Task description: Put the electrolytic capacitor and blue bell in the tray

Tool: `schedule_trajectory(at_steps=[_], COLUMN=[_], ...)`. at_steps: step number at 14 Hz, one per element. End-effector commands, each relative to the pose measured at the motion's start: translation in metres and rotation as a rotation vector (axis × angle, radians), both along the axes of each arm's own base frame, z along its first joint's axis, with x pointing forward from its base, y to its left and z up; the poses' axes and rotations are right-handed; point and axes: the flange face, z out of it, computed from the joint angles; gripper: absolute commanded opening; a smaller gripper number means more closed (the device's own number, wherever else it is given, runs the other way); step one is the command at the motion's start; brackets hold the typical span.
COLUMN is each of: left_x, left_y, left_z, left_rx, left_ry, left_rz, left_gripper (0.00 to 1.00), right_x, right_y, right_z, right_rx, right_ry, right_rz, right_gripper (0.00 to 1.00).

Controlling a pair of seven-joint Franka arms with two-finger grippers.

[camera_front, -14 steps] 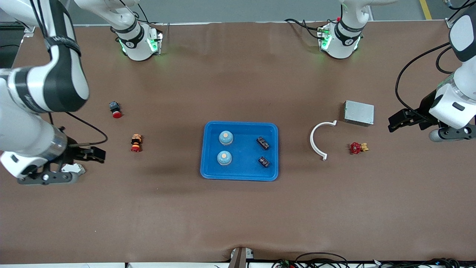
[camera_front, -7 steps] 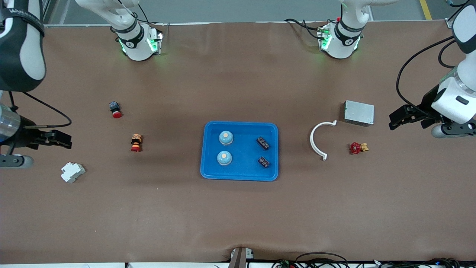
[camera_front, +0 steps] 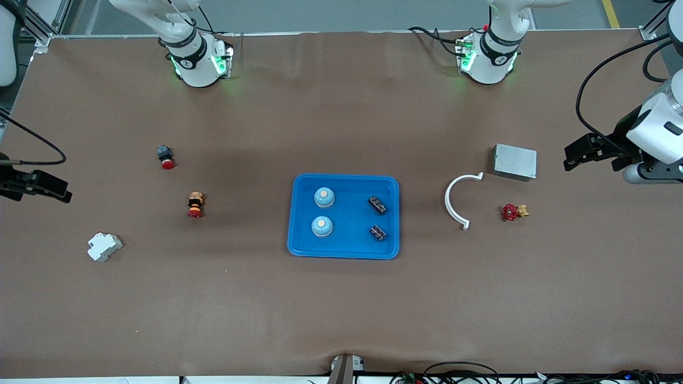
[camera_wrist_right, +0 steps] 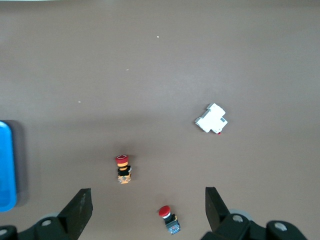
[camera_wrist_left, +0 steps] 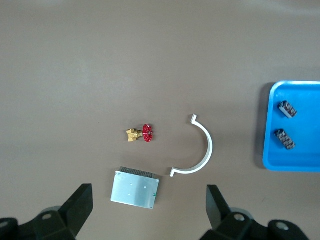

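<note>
At frame centre you see the blue tray (camera_front: 344,254) holding two blue bells (camera_front: 324,197) and two dark capacitors (camera_front: 377,205), while your left gripper (camera_front: 572,156) at right edge and right gripper (camera_front: 58,191) at left edge hang open, empty.

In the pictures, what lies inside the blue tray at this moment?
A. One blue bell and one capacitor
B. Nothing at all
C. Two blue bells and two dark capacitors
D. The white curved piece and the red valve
C: the front view shows the tray holding two blue bells toward the right arm's end and two dark capacitors toward the left arm's end.
</note>
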Motion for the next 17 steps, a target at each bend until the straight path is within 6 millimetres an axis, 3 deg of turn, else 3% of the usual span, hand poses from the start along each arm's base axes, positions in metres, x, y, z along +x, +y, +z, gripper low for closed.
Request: schedule_trajectory(at_steps=[1,17], left_x=[-0.003,-0.002], left_y=[0.002,0.004], left_z=[0.008,0.007], left_rx=[-0.002,0.004], left_ry=[0.0,0.002], left_rz=[-0.019,0.033], left_gripper=[1.0,1.0], right_x=[-0.016,-0.059], right_y=[-0.007,-0.012], right_z=[0.006,0.01], right_rx=[0.045,0.078], right_ry=[-0.006,0.039], right_rz=[-0.005,-0.059], right_gripper=[1.0,1.0])
